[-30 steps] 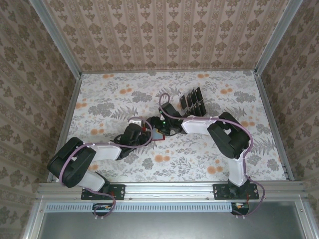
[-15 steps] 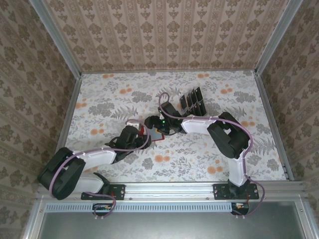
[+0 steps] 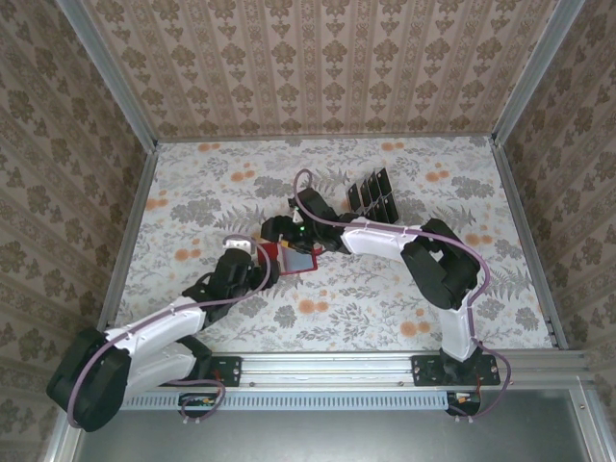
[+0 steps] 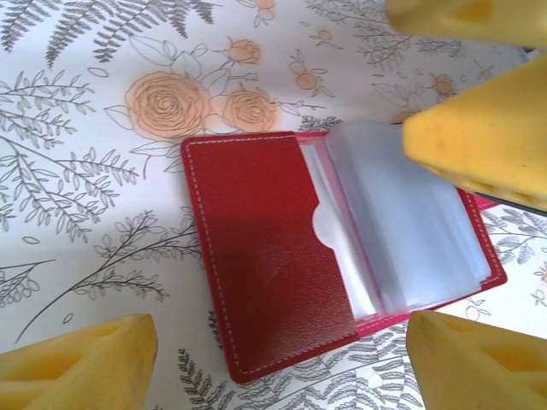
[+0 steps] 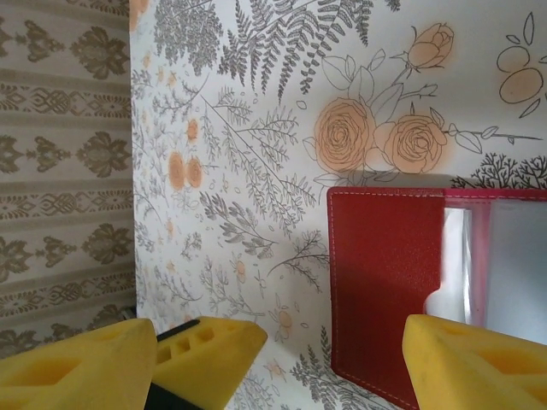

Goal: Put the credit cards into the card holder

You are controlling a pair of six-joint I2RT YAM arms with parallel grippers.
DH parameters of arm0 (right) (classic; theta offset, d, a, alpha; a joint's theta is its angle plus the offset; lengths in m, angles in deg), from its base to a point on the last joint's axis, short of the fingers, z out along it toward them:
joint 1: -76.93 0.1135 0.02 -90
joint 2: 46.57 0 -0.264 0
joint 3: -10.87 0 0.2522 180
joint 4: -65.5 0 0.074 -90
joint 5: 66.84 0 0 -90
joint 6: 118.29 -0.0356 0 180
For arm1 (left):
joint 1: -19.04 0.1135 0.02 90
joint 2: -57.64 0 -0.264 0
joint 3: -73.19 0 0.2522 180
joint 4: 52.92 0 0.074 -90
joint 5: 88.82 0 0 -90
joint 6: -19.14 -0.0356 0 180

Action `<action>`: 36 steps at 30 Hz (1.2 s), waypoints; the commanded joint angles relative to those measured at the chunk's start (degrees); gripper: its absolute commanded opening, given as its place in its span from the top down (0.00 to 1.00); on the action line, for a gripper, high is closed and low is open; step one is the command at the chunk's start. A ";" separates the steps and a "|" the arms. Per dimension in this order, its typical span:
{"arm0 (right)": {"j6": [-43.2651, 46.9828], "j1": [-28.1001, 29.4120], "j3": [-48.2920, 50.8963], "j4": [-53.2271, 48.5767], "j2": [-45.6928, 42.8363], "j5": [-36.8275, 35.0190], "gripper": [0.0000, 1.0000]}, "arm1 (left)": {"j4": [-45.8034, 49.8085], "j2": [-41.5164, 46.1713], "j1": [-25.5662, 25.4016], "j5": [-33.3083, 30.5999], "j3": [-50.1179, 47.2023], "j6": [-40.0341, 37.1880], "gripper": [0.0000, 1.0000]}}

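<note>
The red card holder (image 4: 273, 256) lies open on the floral table, its pale clear pockets (image 4: 410, 231) fanned to the right. In the top view it (image 3: 295, 258) sits mid-table between both grippers. My left gripper (image 4: 278, 367) hovers open over its near edge, with nothing between the fingers (image 4: 77, 363). My right gripper (image 5: 273, 367) is open too. One yellow finger (image 5: 479, 359) sits over the pocket side, seen from the left wrist as a yellow wedge (image 4: 483, 137). The dark credit cards (image 3: 371, 195) stand in a rack behind the right arm.
Patterned walls with metal rails (image 3: 130, 241) close in the table on three sides. Open floral tabletop (image 3: 385, 298) lies right of and in front of the card holder. The left gripper (image 3: 264, 271) and right gripper (image 3: 279, 238) are close together.
My left arm has drawn back toward the near left and its jaws have widened. The right gripper has shifted a little left.
</note>
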 commanded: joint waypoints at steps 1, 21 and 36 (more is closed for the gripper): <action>3.82 -0.69 -1.44 -7.51 -1.27 -3.88 0.23 | 0.17 -0.64 0.62 -0.07 -0.19 0.41 0.21; 7.53 -3.10 3.20 -9.43 -1.33 -6.42 0.23 | -3.77 -8.15 1.24 3.40 2.20 -1.23 0.20; 6.71 -1.92 3.06 -7.44 -0.03 -4.73 0.23 | -4.89 -11.36 1.24 3.84 3.41 -1.32 0.20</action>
